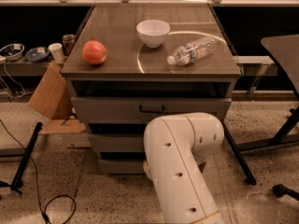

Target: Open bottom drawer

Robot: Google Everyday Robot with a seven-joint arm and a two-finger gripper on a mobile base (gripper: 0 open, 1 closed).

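Note:
The grey cabinet (152, 76) has three drawers. The bottom drawer (119, 166) is the lowest; only the left part of its flat grey front shows, and it looks pushed in. Its handle is hidden behind my white arm (180, 167), which stands in front of the cabinet's lower right. My gripper is hidden behind the arm's elbow, somewhere near the lower drawers. The middle drawer (114, 143) and the top drawer (112, 109) with its dark handle (152, 109) sit above it.
On the cabinet top lie a red apple (94, 52), a white bowl (153, 32) and a plastic water bottle (192, 50). Cardboard (49, 97) leans at the left. Black stand legs (25, 160) and cables are on the floor at the left, another table leg (238, 153) at the right.

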